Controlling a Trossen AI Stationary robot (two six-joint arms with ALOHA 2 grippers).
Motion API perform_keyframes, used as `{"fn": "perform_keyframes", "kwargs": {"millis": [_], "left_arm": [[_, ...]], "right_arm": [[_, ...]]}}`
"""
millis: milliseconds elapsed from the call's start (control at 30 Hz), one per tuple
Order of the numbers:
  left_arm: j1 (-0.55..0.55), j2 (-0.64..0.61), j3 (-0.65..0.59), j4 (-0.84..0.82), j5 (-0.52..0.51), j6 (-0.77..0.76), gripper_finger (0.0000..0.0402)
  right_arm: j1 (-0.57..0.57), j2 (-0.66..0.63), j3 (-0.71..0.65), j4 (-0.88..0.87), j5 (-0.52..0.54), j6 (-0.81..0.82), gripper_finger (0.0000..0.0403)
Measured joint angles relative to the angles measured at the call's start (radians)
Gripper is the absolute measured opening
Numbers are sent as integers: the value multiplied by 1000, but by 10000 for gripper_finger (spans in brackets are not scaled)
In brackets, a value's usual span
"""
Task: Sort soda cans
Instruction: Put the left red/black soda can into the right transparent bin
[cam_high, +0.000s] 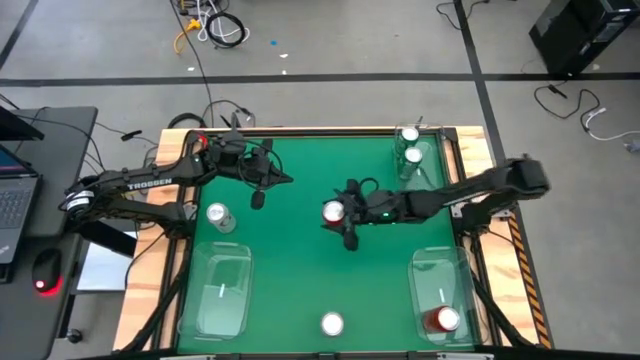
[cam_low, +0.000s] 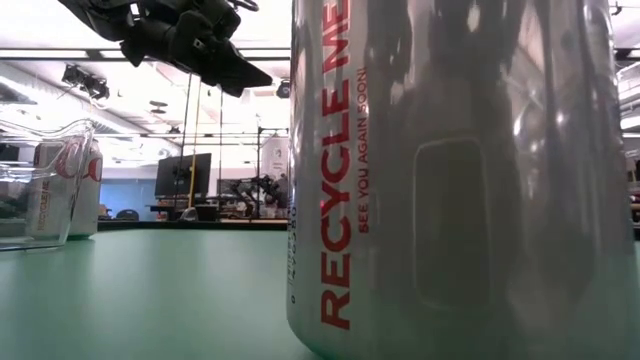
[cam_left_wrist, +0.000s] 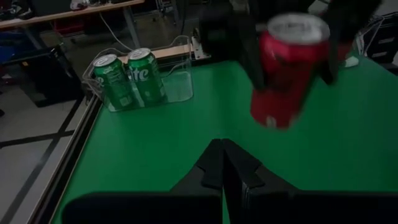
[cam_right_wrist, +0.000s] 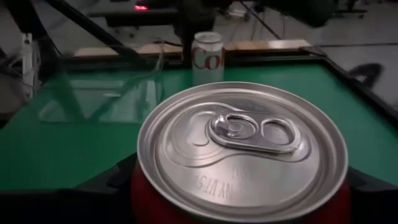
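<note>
My right gripper (cam_high: 344, 214) is at mid-table, shut on a red soda can (cam_high: 331, 210) that is also visible in the left wrist view (cam_left_wrist: 287, 68). My left gripper (cam_high: 262, 187) hangs shut and empty over the far left of the table. One silver can (cam_high: 218, 215) stands on its base left of centre. Another silver can (cam_high: 332, 323) stands at the near edge. Two green cans (cam_left_wrist: 127, 78) stand in a clear tray (cam_high: 425, 165) at the far right. A second red can (cam_high: 443, 320) stands in the near right tray (cam_high: 440, 270). My right gripper pinches the red can's side wall (cam_left_wrist: 264, 74) between its two fingers (cam_left_wrist: 245, 53), just under the silver top (cam_right_wrist: 242, 143). The fingers come about level from the table's right side, one on each side of the can. The can hangs clear of the table, tilted.
An empty clear tray (cam_high: 220, 290) lies at the near left. The table has wooden rims (cam_high: 480, 150). A laptop and mouse (cam_high: 45, 270) sit beyond the left edge. Open green surface lies between the trays.
</note>
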Motion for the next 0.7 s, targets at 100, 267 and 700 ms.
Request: {"fn": "perform_keyframes", "kwargs": {"millis": [100,267,700], "left_arm": [[0,0,0,0,0,1,0],[0,0,0,0,0,1,0],[0,0,0,1,0,-13,0]], "right_arm": [[59,-114,0,-189,118,30,290],[171,-262,0,-418,312,160,290],[498,-377,-1,-772,578,642,290]]}}
